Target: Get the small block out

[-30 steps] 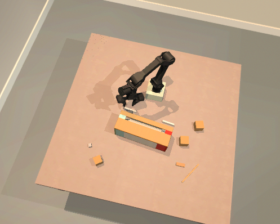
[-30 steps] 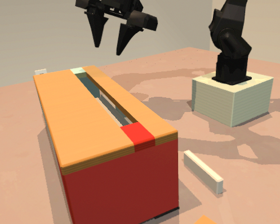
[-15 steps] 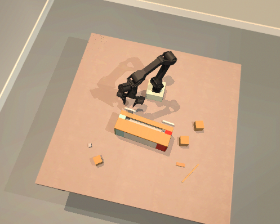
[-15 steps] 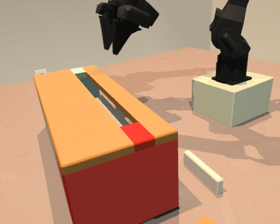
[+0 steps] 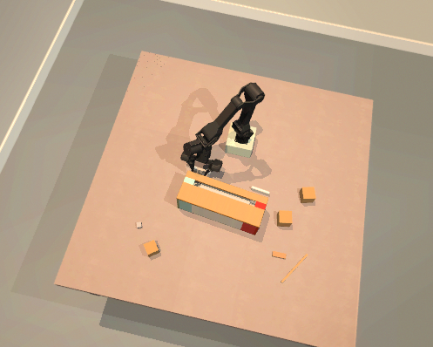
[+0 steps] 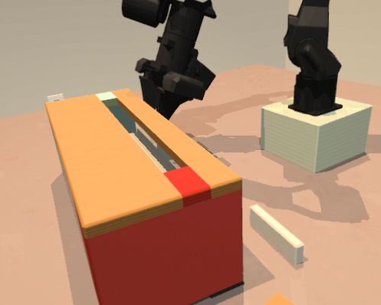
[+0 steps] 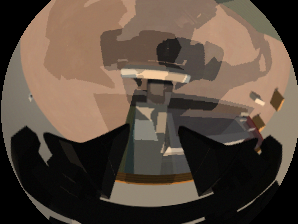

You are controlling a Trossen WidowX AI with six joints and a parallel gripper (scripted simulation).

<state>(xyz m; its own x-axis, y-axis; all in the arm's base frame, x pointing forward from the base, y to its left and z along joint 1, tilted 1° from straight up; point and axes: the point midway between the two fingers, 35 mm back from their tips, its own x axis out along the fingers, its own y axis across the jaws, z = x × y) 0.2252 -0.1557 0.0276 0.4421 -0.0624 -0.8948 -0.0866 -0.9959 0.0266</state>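
Observation:
The box [image 5: 216, 203] [image 6: 90, 153] [image 7: 150, 179] stands upright, with an orange slotted top, a pale green end mark [image 5: 189, 180] [image 6: 106, 96] and a red end mark [image 5: 260, 205] [image 6: 188, 182]. My gripper [image 5: 200, 172] [image 6: 161, 113] [image 7: 154, 128] is open, tilted downward at the box's arm side near the pale green end. In the wrist view its fingers frame the see-through side. Pale pieces and a shelf edge show inside; I cannot tell which is the block. A small brownish square [image 7: 159, 89] shows between the box and a pale bar [image 7: 155, 75]; its nature is unclear.
Another pale bar [image 5: 260, 190] [image 6: 276, 234] lies by the box's red end. Orange cubes [image 5: 307, 194] [image 5: 285, 218] stand beyond that end, another cube [image 5: 152, 248] and a tiny whitish cube [image 5: 138, 225] on the far side. A flat orange piece [image 5: 279, 255] and a stick [image 5: 294, 268] lie apart.

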